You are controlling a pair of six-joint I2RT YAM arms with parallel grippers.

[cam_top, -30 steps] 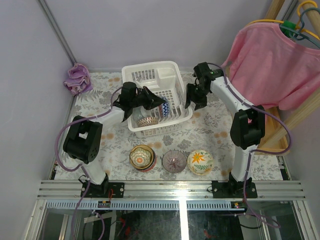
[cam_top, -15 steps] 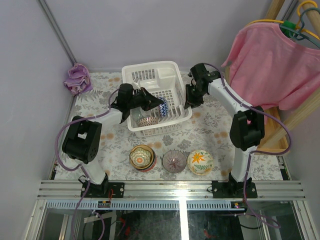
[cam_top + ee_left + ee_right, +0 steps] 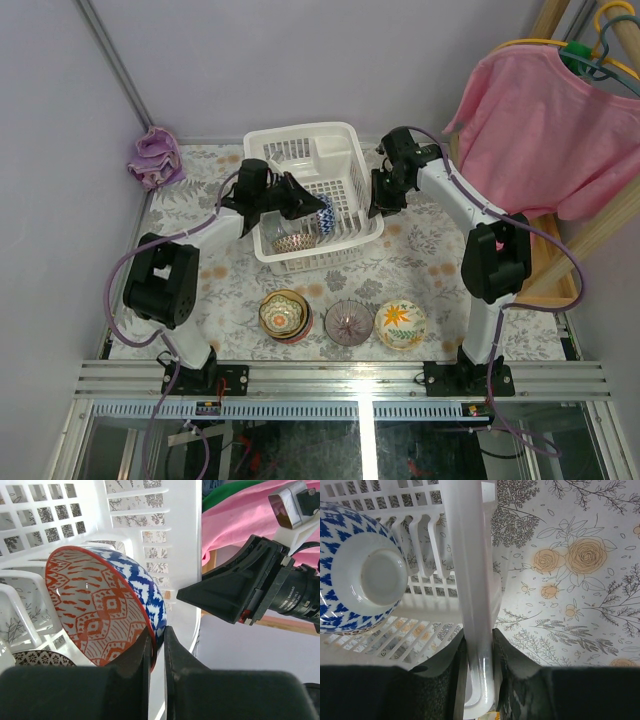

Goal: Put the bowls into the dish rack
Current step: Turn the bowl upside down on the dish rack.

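The white dish rack stands at the back middle of the table. My left gripper is shut on the rim of a blue-white bowl with an orange-patterned inside, held on edge inside the rack. A dark-patterned bowl lies in the rack below it. My right gripper is shut on the rack's right rim. Three more bowls sit near the front: an orange-yellow stack, a purple-tinted glass one and a white one with an orange flower.
A purple cloth lies at the back left corner. A pink shirt hangs on a hanger at the right, over a wooden frame. A flowered cloth covers the table.
My left gripper has kept the blue-white bowl almost where it was inside the rack. My right gripper has shifted a little left onto the rack's right rim.
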